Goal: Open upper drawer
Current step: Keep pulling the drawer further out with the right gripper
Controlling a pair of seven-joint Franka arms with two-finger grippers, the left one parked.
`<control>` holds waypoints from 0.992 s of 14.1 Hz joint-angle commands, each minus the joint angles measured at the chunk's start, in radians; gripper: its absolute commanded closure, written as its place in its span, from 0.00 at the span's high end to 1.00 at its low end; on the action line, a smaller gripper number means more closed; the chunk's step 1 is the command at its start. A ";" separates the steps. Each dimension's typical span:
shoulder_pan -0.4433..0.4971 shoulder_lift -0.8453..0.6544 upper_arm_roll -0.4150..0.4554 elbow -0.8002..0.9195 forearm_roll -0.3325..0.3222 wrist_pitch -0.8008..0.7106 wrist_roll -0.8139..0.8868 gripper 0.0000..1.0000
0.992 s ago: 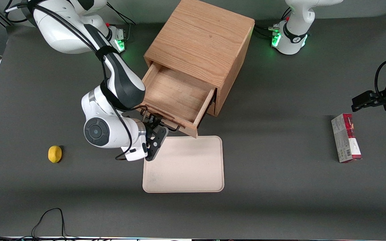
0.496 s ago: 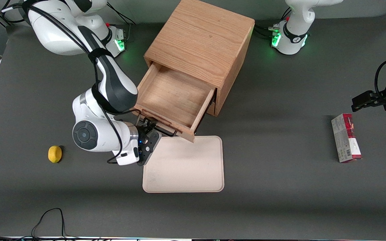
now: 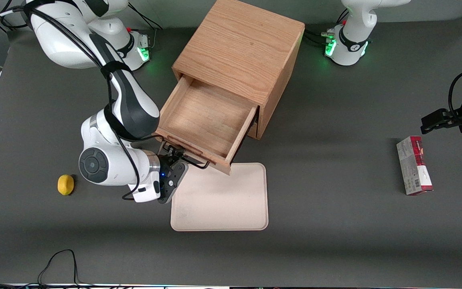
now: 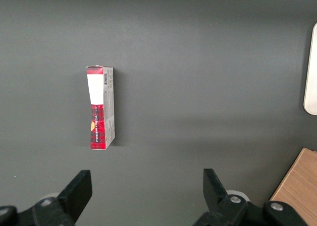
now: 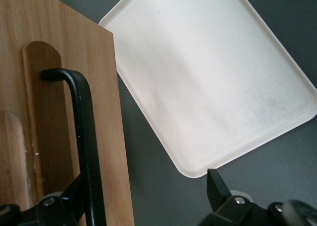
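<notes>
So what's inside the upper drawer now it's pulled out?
The upper drawer shows only its bare wood floor; the part inside the cabinet is hidden. The gripper is at its black handle.

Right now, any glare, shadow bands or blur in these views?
Front view: even light, soft shadow bands across the table, green base LEDs glow; tool at the upper drawer handle is sharp. Right wrist view: handle crisp, tray mildly washed out. Left wrist view: box sharp, no glare.
</notes>
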 commanded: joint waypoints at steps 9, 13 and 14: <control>-0.073 0.032 0.009 0.031 0.004 0.045 -0.024 1.00; -0.075 0.033 0.009 0.031 0.008 0.067 -0.019 1.00; -0.075 0.034 0.007 0.031 0.011 0.077 -0.015 1.00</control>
